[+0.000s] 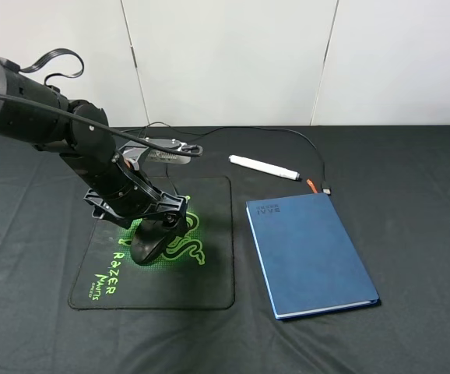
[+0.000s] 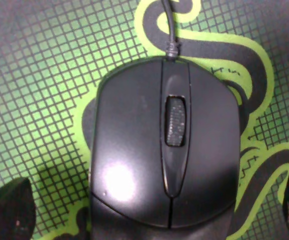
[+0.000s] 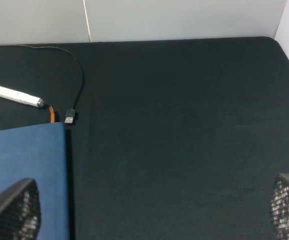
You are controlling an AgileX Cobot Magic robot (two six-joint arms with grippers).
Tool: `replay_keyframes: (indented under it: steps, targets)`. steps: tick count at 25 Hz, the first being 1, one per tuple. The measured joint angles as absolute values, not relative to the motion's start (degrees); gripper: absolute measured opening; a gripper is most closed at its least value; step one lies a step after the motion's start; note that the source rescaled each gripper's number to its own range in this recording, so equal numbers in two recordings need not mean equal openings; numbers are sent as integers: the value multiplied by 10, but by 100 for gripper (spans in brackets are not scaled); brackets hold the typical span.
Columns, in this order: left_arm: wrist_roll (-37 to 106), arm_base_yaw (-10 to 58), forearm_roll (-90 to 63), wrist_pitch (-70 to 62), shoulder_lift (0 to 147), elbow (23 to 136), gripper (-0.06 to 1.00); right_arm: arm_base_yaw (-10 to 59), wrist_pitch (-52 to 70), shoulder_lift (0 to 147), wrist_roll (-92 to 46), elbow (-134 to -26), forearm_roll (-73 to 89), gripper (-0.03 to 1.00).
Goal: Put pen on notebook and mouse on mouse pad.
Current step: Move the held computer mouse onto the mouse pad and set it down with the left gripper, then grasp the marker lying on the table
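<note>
Mouse (image 2: 134,150) sits on the mouse pad (image 1: 213,269), my left gripper (image 2: 152,210) spread wide either side without touching it, placement looking done to me; my right gripper (image 3: 149,210) hangs open, empty.

Worktop (image 1: 420,202) right of notebook (image 1: 311,253) lay bare, open approach. Pen (image 1: 264,166) tip crowded by USB plug (image 3: 69,118) & cable (image 3: 81,82). Left arm (image 1: 108,183) overhung mouse pad (image 1: 209,273).
</note>
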State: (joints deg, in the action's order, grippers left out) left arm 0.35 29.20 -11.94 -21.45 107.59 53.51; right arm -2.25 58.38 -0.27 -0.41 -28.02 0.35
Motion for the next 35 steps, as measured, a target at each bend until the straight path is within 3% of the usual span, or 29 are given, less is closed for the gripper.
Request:
replay_keyframes:
  steps: [13,35]
  targets:
    - [0,292,-97,-291,1008,535,100,-22,584,-3,-4,-280,4,100]
    - [0,292,-52,-559,640,535,100,-22,584,-3,-4,-280,4,100]
